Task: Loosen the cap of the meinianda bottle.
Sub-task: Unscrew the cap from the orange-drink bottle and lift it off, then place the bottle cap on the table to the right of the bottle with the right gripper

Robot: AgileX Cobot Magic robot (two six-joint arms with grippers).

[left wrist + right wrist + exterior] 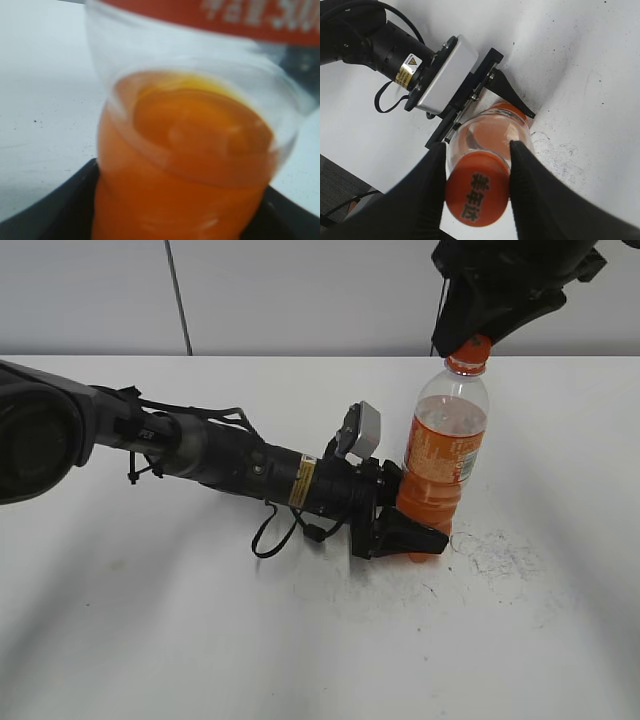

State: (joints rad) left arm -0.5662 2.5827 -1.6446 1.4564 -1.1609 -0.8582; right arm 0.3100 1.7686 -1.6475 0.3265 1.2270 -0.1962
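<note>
The meinianda bottle stands upright on the white table, with orange drink, an orange label and an orange neck ring. My left gripper is shut on its lower body from the left. The left wrist view shows the bottle filling the frame between the black fingers. The orange cap is on top. My right gripper comes down from above. In the right wrist view its two black fingers press both sides of the cap, which bears dark greenish characters. The bottle's shoulder shows below.
The left arm lies low across the table from the left, with a cable loop under it. Its wrist camera box shows in the right wrist view. The white tabletop is scuffed near the bottle. A grey wall stands behind.
</note>
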